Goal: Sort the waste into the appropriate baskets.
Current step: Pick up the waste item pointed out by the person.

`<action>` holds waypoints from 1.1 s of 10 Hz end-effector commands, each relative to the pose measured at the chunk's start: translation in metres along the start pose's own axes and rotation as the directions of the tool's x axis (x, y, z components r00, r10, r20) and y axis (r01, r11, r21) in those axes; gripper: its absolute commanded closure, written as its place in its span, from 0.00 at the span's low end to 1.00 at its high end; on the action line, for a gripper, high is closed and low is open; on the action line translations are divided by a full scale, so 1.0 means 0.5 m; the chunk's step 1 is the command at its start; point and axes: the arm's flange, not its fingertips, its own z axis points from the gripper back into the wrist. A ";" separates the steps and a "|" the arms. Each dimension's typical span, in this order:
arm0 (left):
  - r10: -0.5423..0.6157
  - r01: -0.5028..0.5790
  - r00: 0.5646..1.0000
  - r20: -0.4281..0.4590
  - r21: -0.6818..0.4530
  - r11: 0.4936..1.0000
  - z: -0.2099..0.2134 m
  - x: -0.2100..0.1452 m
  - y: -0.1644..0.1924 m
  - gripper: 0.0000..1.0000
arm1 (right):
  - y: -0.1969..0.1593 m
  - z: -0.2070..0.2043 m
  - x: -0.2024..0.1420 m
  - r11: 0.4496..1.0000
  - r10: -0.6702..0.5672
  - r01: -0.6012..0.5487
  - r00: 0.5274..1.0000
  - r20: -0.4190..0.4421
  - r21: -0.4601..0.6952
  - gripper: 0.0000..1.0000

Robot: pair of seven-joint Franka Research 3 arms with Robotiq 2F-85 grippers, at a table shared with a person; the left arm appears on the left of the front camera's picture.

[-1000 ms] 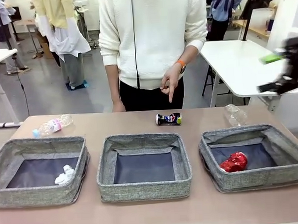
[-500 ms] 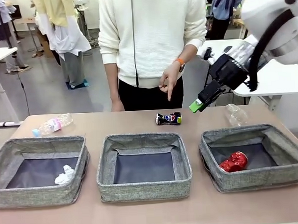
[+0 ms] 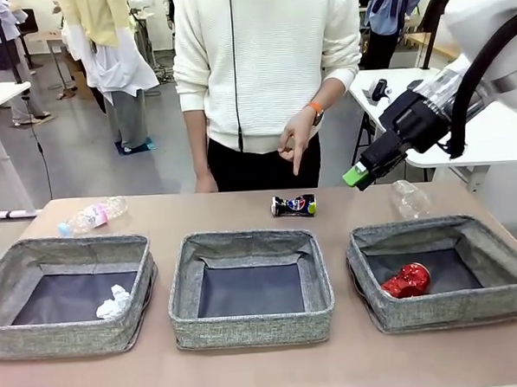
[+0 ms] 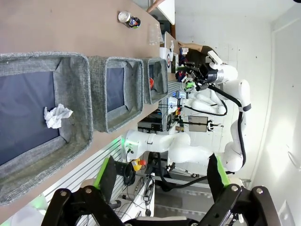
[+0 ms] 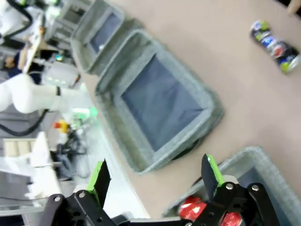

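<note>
My right pincer (image 3: 359, 173) hangs wide open, holding nothing. The blue can (image 3: 293, 206) lies on the table below it, a bit to its left, under the person's pointing hand (image 3: 295, 144). I think that can is next. I should go down slowly, put one finger on each side, and stay off the hand and the cup (image 3: 409, 198) down to the pincer's right. The front view shows the hand. The right wrist view shows the gap between my fingers and the red can (image 5: 195, 207) near them. My left pincer (image 4: 162, 175) is wide open and empty too, with the paper ball (image 4: 57, 116) ahead in a basket (image 4: 42, 60).
</note>
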 end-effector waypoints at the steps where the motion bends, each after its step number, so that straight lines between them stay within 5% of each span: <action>1: 0.002 -0.002 1.000 0.011 -0.013 1.000 0.002 0.001 -0.005 0.00 | -0.067 -0.067 0.064 0.936 0.240 -0.224 0.970 0.026 -0.272 0.00; 3: 0.002 -0.002 1.000 0.011 -0.013 1.000 0.002 0.001 -0.005 0.00 | -0.148 -0.120 0.109 0.806 0.440 -0.390 0.898 0.010 -0.446 0.00; 4: 0.002 -0.002 1.000 0.011 -0.013 1.000 0.002 0.001 -0.005 0.00 | -0.185 -0.147 0.122 0.787 0.478 -0.410 0.878 0.035 -0.460 0.00; 5: 0.002 -0.002 1.000 0.011 -0.013 1.000 0.002 0.001 -0.005 0.00 | -0.207 -0.172 0.128 0.796 0.506 -0.438 0.860 0.062 -0.417 0.00; 6: 0.002 -0.002 1.000 0.011 -0.013 1.000 0.002 0.001 -0.005 0.00 | -0.224 -0.194 0.127 0.868 0.430 -0.400 0.902 0.043 -0.293 0.00; 7: 0.002 -0.002 1.000 0.011 -0.013 1.000 0.002 0.001 -0.005 0.00 | -0.177 -0.145 0.123 0.797 0.443 -0.404 0.896 -0.020 -0.450 0.00; 8: 0.002 -0.002 1.000 0.011 -0.013 1.000 0.002 0.001 -0.005 0.00 | -0.205 -0.183 0.129 0.819 0.439 -0.399 0.899 0.003 -0.412 0.00; 9: 0.002 -0.002 1.000 0.011 -0.013 1.000 0.002 0.001 -0.005 0.00 | -0.227 -0.198 0.122 0.803 0.431 -0.426 0.898 -0.086 -0.417 0.00; 11: 0.002 -0.002 1.000 0.011 -0.013 1.000 0.002 0.001 -0.005 0.00 | -0.272 -0.220 0.112 0.774 0.499 -0.482 0.863 -0.074 -0.411 0.00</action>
